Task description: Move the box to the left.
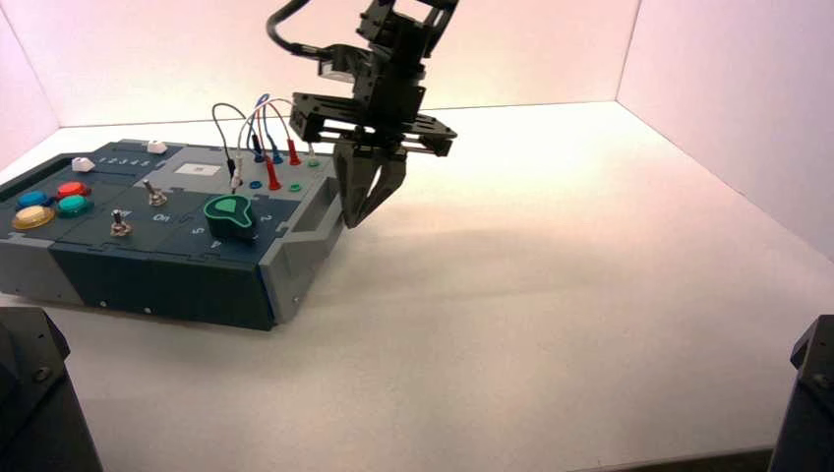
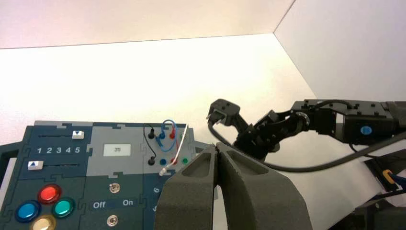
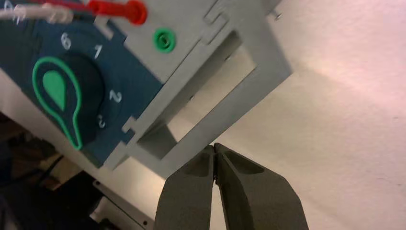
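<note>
Just beside the box's (image 1: 167,236) right handle hangs the right pincer (image 1: 360,218), fingers together.

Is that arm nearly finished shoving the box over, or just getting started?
Seemingly well along: the box already sits at the table's left side. In hand: the right hand, shut, is at the box's grey side handle. The left hand, shut, waits above the box. Whether more pushing remains is unclear.
</note>
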You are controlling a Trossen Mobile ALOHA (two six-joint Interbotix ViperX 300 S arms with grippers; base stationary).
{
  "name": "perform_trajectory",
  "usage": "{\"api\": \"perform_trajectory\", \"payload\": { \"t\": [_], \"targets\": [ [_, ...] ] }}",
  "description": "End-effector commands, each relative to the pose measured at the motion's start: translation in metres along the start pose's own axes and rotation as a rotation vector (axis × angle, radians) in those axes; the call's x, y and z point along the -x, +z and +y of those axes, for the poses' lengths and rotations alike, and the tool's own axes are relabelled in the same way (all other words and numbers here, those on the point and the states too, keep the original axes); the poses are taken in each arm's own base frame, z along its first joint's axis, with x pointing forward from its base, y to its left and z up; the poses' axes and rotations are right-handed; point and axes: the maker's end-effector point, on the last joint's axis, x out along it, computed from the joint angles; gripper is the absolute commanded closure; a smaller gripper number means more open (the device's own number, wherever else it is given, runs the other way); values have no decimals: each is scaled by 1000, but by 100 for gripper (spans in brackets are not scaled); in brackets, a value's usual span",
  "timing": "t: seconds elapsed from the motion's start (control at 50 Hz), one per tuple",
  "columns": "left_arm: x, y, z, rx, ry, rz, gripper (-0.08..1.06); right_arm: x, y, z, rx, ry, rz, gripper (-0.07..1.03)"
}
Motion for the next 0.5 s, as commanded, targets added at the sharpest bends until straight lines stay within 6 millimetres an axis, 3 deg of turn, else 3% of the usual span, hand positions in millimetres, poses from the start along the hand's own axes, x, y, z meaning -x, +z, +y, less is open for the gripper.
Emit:
{"api": "perform_trajectory", "payload": {
  "t": [0.02, 0.24, 0.42, 0.5],
  "targets": [
    [0, 5, 0, 0, 4, -11, 101, 16, 15, 31, 49, 41, -61, 99],
    [-4, 5, 1, -1, 8, 3, 101, 21, 13, 19, 64, 13, -63, 99],
    [-5, 5, 2, -5, 8, 5, 101, 42, 8, -9, 68, -39, -95, 99],
    [-5, 5, 1, -8, 7, 3, 101, 60, 9, -19, 81, -64, -132, 99]
  ]
}}
